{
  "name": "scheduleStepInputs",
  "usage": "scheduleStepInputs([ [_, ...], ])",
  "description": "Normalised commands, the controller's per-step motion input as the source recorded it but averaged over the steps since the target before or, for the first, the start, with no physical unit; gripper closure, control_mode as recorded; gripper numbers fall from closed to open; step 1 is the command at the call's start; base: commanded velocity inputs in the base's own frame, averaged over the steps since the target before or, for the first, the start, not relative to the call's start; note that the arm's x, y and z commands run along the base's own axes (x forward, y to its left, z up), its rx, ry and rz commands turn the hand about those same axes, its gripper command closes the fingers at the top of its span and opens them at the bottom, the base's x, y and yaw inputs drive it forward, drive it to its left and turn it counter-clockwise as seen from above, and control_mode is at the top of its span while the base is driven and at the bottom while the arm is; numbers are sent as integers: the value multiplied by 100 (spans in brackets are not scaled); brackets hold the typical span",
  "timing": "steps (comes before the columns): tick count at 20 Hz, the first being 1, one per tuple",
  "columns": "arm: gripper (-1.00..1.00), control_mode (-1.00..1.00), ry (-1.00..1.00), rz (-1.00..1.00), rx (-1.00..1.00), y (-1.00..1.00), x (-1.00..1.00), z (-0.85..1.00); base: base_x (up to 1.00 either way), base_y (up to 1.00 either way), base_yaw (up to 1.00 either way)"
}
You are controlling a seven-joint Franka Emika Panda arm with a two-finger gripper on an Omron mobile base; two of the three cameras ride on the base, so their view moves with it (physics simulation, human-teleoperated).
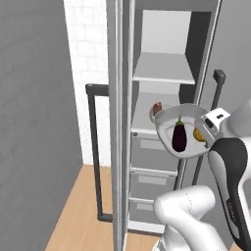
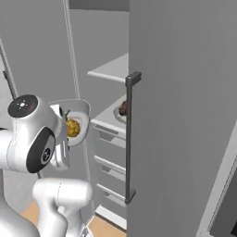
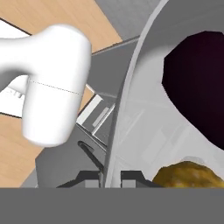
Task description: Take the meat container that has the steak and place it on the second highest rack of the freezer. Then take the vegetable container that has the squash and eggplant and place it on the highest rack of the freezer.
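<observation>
Second highest rack (image 1: pixel 143 128), steak (image 1: pixel 157 108) container on it

The flat white upper shelf (image 1: pixel 164 67) in the tall grey freezer cabinet (image 1: pixel 206 29) is left bare, with open space above it. The white lower shelf (image 1: pixel 143 113) is partly taken by a tray with a reddish steak (image 1: pixel 157 107) — the open grey door (image 2: pixel 185 115) and its dark bar handle (image 2: pixel 131 139) crowd the right side.

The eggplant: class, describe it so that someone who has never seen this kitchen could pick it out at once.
Find the tall grey freezer with its door open. In front of its lower white shelf, the end effector holds a pale container roughly level. The eggplant lies in it: glossy, dark purple, oblong, larger than the yellow squash beside it.
</observation>
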Motion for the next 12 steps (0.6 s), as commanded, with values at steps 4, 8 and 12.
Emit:
scheduleStepInputs([
  [4,100,100,0,0,0,0,0,0,32,25,-20],
  [8,100,100,0,0,0,0,0,0,22,0,-28],
  [12,100,100,0,0,0,0,0,0,26,0,-30],
])
